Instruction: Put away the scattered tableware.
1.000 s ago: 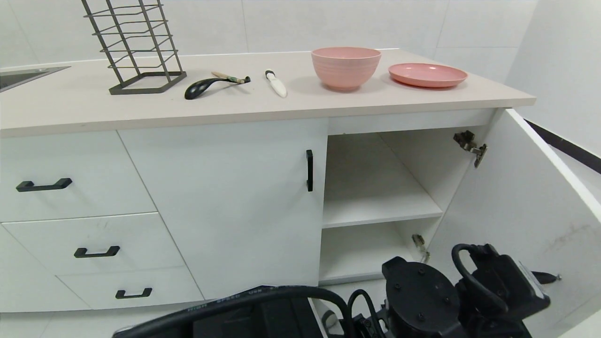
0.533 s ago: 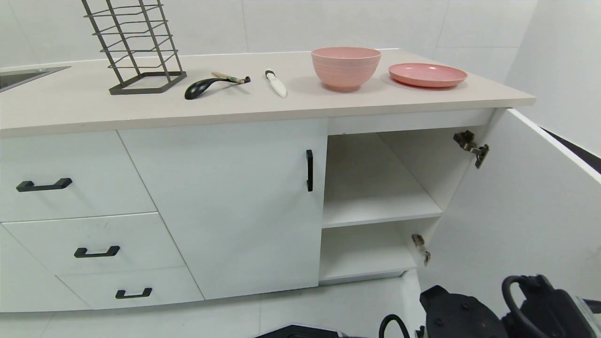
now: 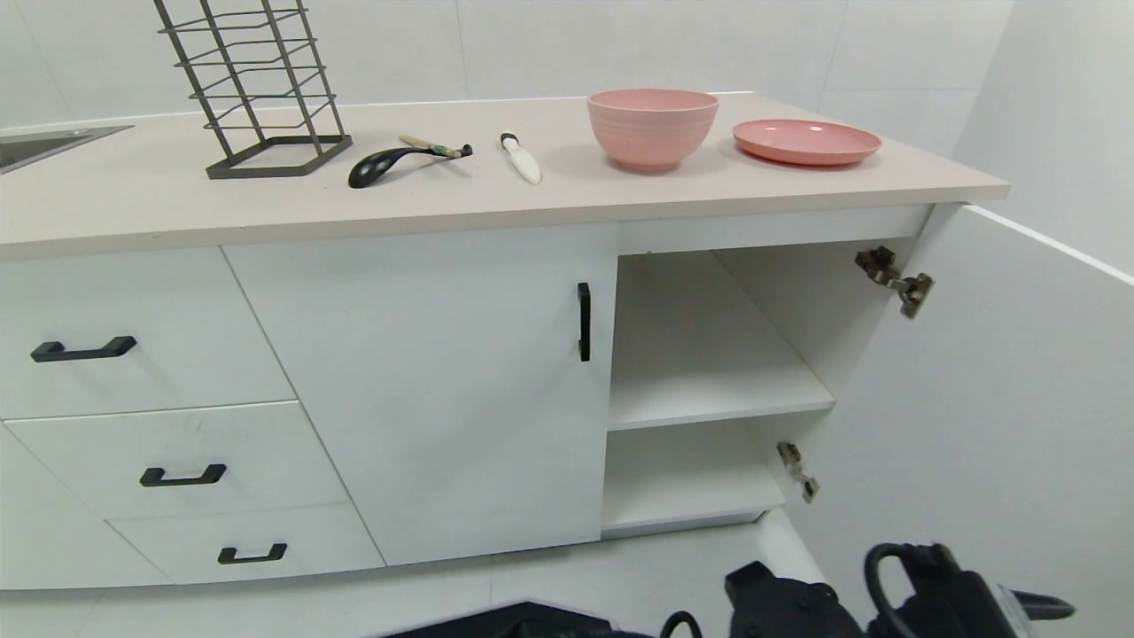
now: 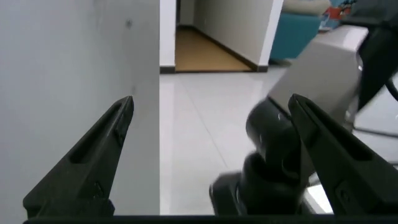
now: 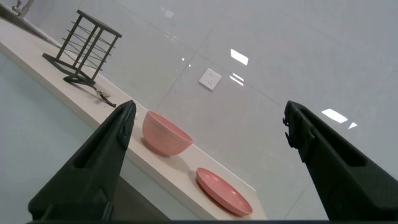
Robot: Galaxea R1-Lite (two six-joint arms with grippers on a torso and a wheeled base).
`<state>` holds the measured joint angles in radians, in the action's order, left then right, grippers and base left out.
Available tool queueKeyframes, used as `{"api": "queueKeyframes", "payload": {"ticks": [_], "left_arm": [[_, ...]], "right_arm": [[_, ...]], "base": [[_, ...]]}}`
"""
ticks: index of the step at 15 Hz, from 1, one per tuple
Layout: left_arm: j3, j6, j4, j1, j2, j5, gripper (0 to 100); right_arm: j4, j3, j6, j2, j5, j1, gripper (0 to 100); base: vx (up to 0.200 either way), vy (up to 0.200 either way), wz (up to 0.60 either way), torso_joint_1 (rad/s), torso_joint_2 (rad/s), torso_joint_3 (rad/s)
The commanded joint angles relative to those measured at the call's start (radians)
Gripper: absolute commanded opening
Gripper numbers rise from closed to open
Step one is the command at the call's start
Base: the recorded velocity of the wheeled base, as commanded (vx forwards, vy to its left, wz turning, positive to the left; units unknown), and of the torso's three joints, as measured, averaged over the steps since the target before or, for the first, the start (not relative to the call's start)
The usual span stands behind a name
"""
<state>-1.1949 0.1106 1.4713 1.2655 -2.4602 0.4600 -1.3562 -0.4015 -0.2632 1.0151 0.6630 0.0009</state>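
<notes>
You see the wire rack [image 3: 257, 97] cropped by the head view's top edge, the sink [image 3: 49, 144] by its left and the open cabinet door [image 3: 1019, 399] by its right. The slim utensil [image 3: 431, 145] at the black spoon's [image 3: 381, 164] handle is too small to identify.

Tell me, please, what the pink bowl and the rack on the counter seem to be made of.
Pink bowl: probably matte plastic, judging by its even colour, dull sheen and faint ridges. Rack: likely dark-coated metal wire, given its thin straight rods.
</notes>
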Motion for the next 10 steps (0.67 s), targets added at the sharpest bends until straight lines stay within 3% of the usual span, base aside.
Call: {"api": "queueKeyframes", "payload": {"ticks": [1, 4, 6, 10], "left_arm": [[0.327, 0.001, 0.1, -0.094, 0.244, -0.006, 100], [0.534, -0.008, 0.1, -0.201, 0.432, -0.014, 100], [0.607, -0.012, 0.1, -0.245, 0.532, -0.012, 100], [0.943, -0.02, 0.1, -0.459, 0.883, -0.014, 100]], "right_arm": [[0.0, 0.007, -0.001, 0.0, 0.0, 0.001, 100], [0.0, 0.056, -0.007, 0.007, 0.001, 0.002, 100], [0.0, 0.079, -0.008, 0.008, 0.001, 0.004, 100], [0.002, 0.17, -0.011, 0.017, 0.003, 0.011, 100]], "base": [[0.0, 0.0, 0.0, 0.0, 0.0, 0.0], [0.0, 0.0, 0.0, 0.0, 0.0, 0.0], [0.0, 0.0, 0.0, 0.0, 0.0, 0.0], [0.0, 0.0, 0.0, 0.0, 0.0, 0.0]]}}
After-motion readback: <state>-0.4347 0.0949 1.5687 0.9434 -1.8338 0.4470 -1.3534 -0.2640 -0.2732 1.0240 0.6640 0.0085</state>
